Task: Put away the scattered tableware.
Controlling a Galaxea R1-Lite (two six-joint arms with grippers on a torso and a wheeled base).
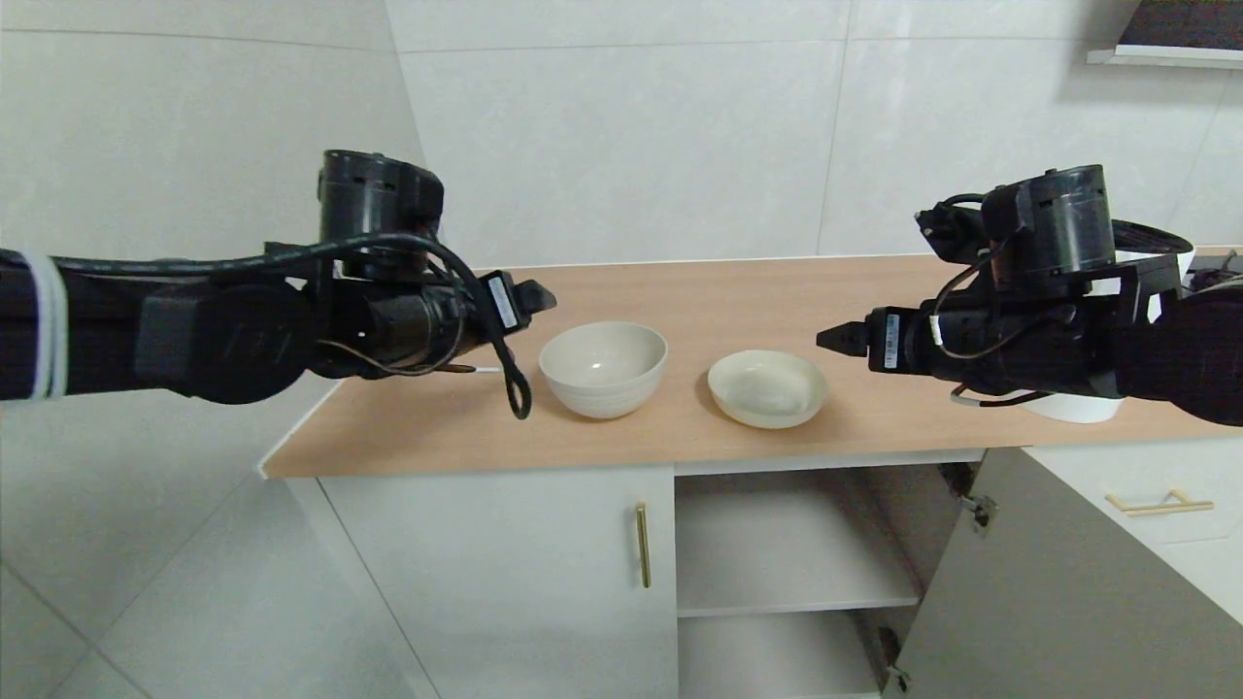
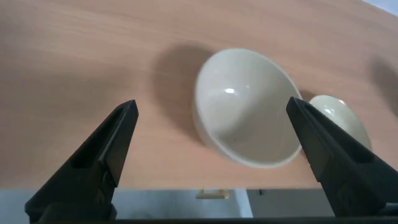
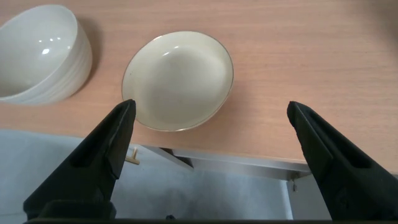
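While both arms hang level above the tabletop [image 1: 437,427], we see the left end effector [image 2: 211,106] with its two fingers spread wide and nothing between them. It is held above and just to the left of a deep cream bowl [image 1: 603,367]. We see the right end effector [image 3: 210,107] spread equally wide and likewise empty, held above the tabletop to the right of a shallow cream dish [image 1: 767,388], its tip pointing towards that dish. Neither end effector touches the tableware. The bowl and the dish stand upright side by side near the front edge of the wooden tabletop, close together but apart, with the bowl on the left and the dish on the right. Behind the right arm we make out part of a white container [image 1: 1073,408] standing on the tabletop. Below the dish, a cabinet door [image 1: 1049,602] stands swung open to the right, and we see a white shelf [image 1: 787,573] inside. Left of that opening, a closed door [image 1: 505,573] carries an upright brass handle [image 1: 643,544].
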